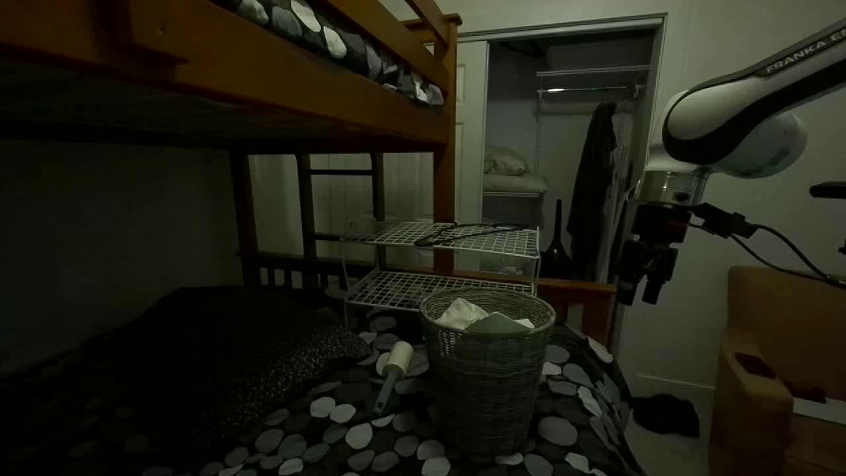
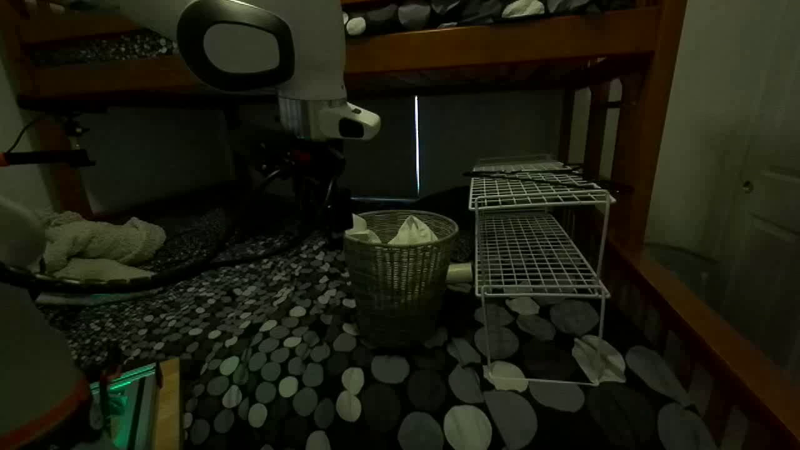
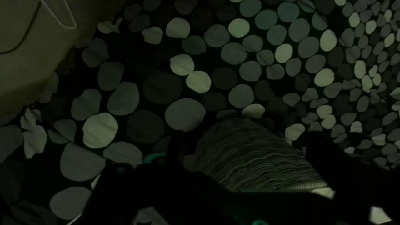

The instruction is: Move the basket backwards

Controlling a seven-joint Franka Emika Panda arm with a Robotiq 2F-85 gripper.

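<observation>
Greyish wicker, or a weave much like it, forms the round, tapering, bucket-shaped basket that stands upright on the black, grey-and-white-spotted bedspread, near a white-cylindered, grey-handled lint roller and a two-tier white wire rack. Pale crumpled stuff, cloth or paper, pokes up at the basket's rim. I judge the load light and soft, the wall springy yet firm enough to keep its round, and the ribbed strands more rough than slippery. That rim looks the best hold, one finger inside, one outside, clear of the contents. The black two-fingered gripper holds nothing: in the wrist view its fingers stand well apart, the basket's woven side showing between them. Dragged, the base might snag in the yielding fabric; pushed high, it could tip.
</observation>
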